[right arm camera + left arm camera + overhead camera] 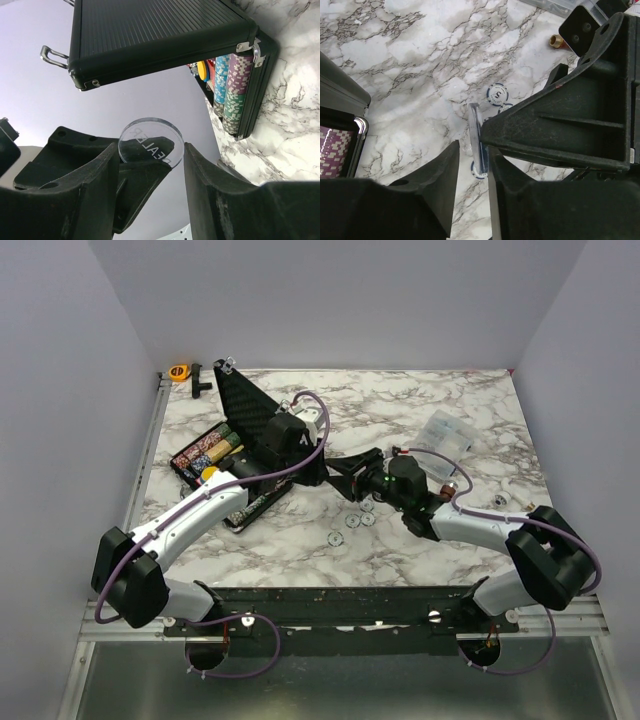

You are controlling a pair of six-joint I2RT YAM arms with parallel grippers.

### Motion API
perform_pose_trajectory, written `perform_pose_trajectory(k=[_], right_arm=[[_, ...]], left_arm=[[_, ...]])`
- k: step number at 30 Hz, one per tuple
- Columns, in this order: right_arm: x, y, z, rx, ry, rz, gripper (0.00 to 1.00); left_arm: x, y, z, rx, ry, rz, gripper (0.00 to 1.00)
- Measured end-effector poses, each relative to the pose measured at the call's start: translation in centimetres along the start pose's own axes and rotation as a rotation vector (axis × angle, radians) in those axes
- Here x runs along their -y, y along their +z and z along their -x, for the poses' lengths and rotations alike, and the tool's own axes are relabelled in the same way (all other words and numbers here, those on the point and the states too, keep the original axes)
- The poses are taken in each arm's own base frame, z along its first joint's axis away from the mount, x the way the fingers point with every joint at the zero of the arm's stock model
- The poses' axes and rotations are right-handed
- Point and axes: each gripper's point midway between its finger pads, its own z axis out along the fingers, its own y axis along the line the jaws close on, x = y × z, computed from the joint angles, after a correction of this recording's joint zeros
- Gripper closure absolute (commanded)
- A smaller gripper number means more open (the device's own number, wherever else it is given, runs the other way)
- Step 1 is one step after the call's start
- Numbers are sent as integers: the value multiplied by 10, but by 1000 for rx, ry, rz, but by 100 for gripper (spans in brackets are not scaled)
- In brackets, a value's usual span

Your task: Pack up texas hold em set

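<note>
The texas hold em set's black case (250, 420) stands open at the left, its lid upright, with rows of chips (234, 85) and a yellow disc (202, 70) inside. Above mid-table my right gripper (151, 150) is shut on a clear "DEALER" disc (150, 137), held by its edges. My left gripper (474, 150) straddles the same disc (476, 132), seen edge-on. The disc lies against one finger (495, 170), and a gap shows to the other, so this gripper is open. Loose blue-and-white chips (352, 521) lie on the marble below.
A clear plastic bag (447, 432) lies at the back right and an orange tape roll (180, 372) at the back left corner. A small brass piece (555, 41) and a metal ring (499, 501) rest near the right arm. Grey walls enclose the table.
</note>
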Motion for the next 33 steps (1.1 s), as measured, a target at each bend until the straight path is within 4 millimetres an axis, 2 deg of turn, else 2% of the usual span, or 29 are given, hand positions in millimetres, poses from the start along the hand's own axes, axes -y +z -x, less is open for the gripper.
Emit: perform_pose_trajectory(k=[4,6,8,12,14,16,19,24,26,27,30,33], right_arm=[[2,2,-5,-10,-1,-9,99],[4,3,-6,-13,-1,-14,99],[5,3,-6,-13,-1,-16,97],[8,2,-4,-2,-15,-21,47],[11,-1,-3,5,-49,-23,28],[14,-7,0,16,-101,-30,13],[15,-20,11,42,-216,-49,4],[14,-46,49,133,-425,-103,2],[23,-56,67,180,-510,-166,2],[30,-60,75,195,-542,-206,2],[54,-71,88,211,-625,-326,2],[71,-80,94,205,-686,-408,2]], left_arm=[[2,0,-1,-3,2,-4,90],[2,0,-2,-6,4,-5,100],[1,1,-3,-9,11,-3,100],[0,0,-3,-9,8,2,100],[-1,0,-4,-14,11,5,100],[-2,-1,-7,-26,18,10,100],[-6,-6,-12,-44,28,31,100],[-19,-29,-20,-58,9,80,100],[-31,-38,-24,-56,-22,113,100],[-47,-45,-25,-48,-62,144,100],[-106,-65,-34,-26,-228,275,100],[-156,-80,-48,-17,-395,391,100]])
